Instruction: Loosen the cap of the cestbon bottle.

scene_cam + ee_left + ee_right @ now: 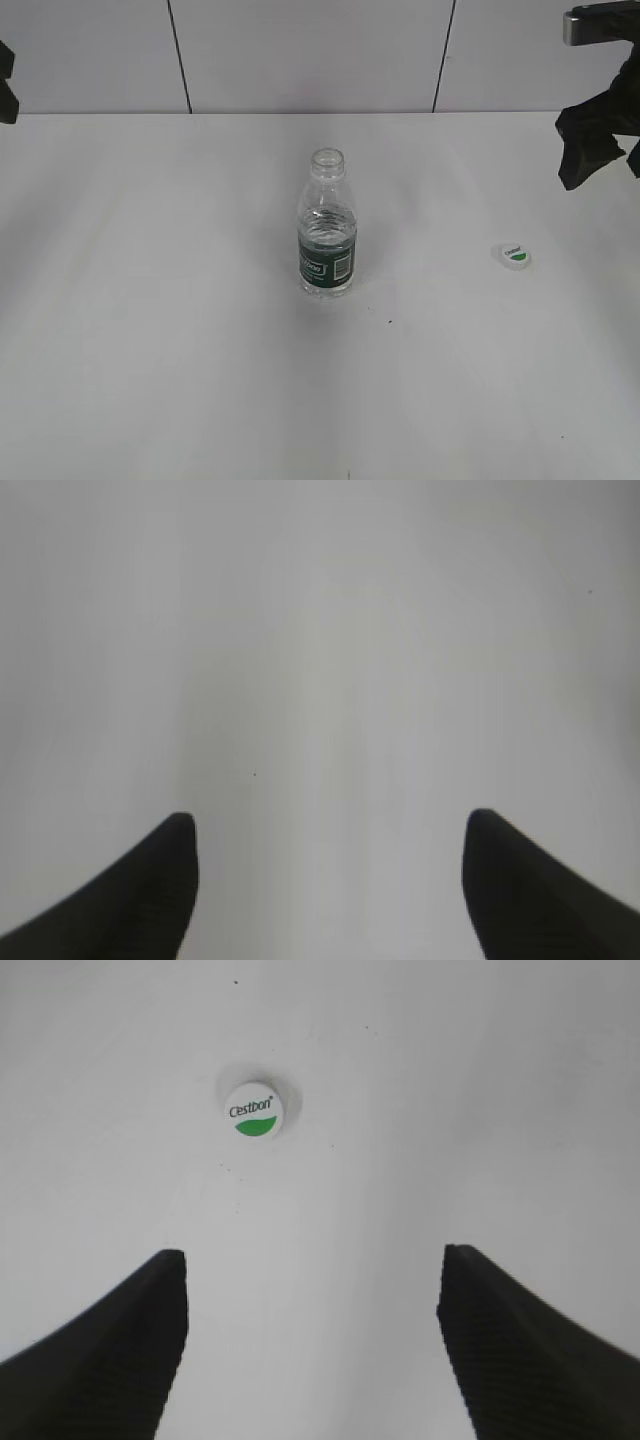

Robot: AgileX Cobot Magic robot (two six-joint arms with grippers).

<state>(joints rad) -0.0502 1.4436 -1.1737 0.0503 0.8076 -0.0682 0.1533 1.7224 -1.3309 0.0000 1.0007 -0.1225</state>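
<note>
The cestbon bottle (327,230) stands upright in the middle of the white table (150,330), clear with a dark green label. Its mouth is open, with no cap on it. The cap (512,256) lies on the table to the bottle's right, white with a green patch; it also shows in the right wrist view (253,1110). My right gripper (312,1260) is open and empty, raised above and behind the cap, at the right edge of the exterior view (597,140). My left gripper (330,825) is open and empty over bare table; only a dark bit of that arm (6,85) shows at the exterior view's left edge.
A pale panelled wall (300,50) rises behind the table's far edge. Nothing else stands on the table besides a few small dark specks.
</note>
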